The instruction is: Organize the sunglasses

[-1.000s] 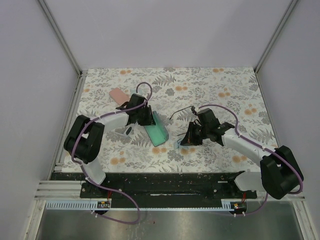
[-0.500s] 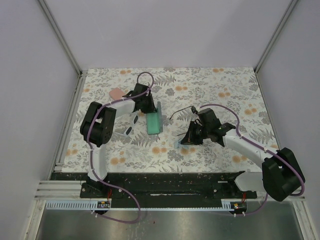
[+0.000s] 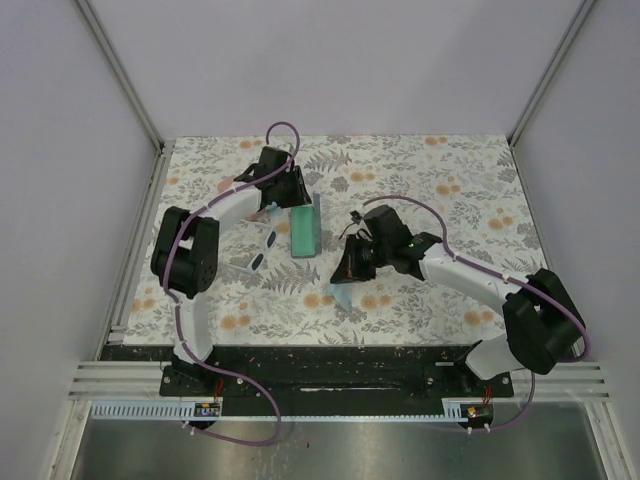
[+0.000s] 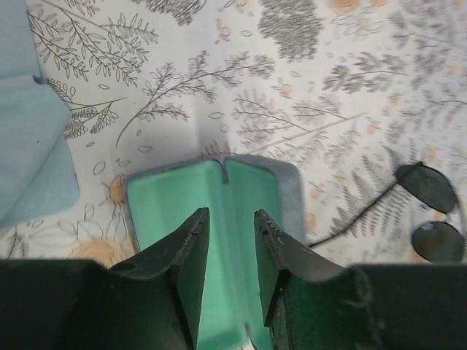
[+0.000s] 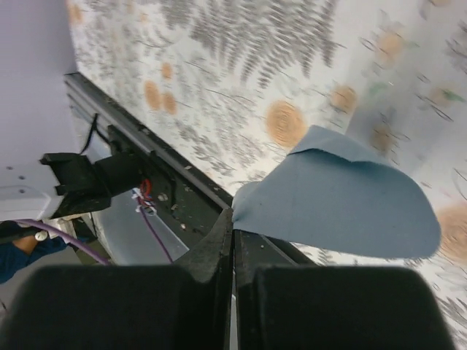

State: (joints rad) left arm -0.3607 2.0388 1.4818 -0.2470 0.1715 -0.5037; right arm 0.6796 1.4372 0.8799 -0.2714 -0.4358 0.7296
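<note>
Cloth (image 5: 343,200) pinched in right hand (image 5: 233,219), left hand (image 4: 230,222) part-open — over green case (image 4: 157,211)

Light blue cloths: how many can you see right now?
2. One light blue cloth hangs pinched in the right gripper; the other lies flat left of the open green case in the left wrist view. Arms may hide more.
</note>
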